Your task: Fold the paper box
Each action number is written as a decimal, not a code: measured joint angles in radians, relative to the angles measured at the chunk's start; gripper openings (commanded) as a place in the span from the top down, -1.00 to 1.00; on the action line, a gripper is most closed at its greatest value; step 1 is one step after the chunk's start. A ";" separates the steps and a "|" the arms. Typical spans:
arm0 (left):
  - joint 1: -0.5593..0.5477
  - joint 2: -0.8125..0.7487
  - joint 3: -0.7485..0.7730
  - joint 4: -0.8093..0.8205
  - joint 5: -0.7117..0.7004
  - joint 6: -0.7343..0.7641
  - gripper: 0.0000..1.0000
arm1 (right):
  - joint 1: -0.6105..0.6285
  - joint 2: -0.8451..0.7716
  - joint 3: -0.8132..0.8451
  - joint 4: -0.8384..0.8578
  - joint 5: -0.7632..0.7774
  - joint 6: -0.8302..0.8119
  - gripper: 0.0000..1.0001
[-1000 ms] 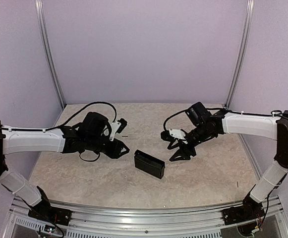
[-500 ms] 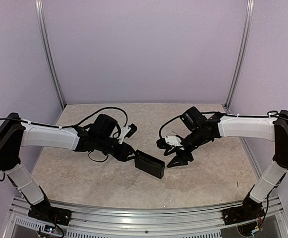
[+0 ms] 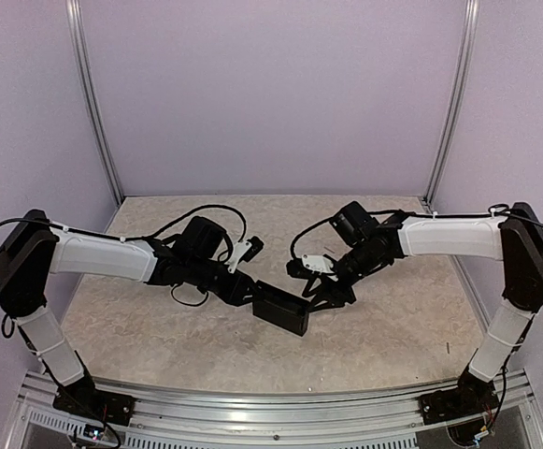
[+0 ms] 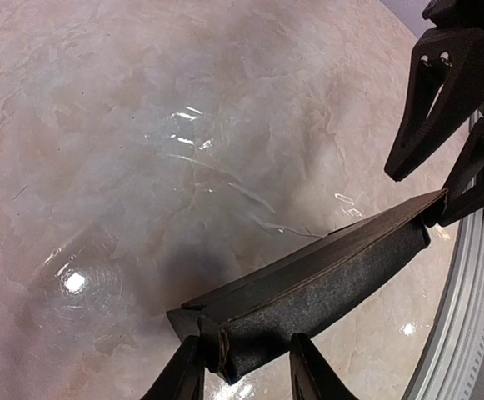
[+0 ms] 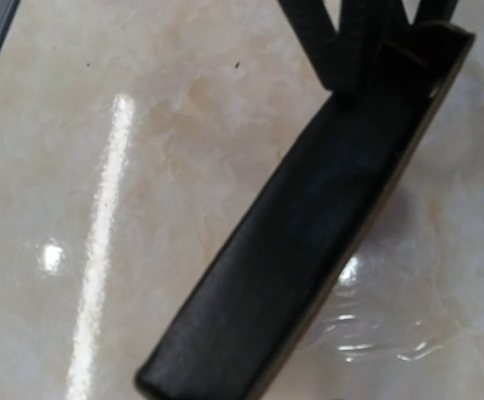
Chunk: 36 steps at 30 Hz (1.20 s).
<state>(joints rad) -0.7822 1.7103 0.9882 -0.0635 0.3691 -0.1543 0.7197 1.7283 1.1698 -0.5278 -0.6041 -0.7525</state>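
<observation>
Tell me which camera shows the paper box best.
Left wrist. The paper box lies across the frame at full length, both ends and two faces visible against the pale table. Top external shows it whole but small and dark. Right wrist shows one long face close up.

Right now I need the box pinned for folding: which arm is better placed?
Left, probably: the left gripper straddles one end of the paper box, ready to clamp. The right gripper stands open at the other end, one finger above the box.

Both grippers [image 3: 252,295] [image 3: 313,297] now at paper box [image 3: 282,313]
</observation>
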 measured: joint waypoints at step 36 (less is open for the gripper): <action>-0.033 0.017 0.022 -0.020 -0.011 0.039 0.36 | -0.012 0.000 0.092 -0.172 -0.079 -0.086 -0.09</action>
<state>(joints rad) -0.8150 1.7271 1.0100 -0.0837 0.3580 -0.1150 0.7074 1.7279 1.2617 -0.6994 -0.6830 -0.8383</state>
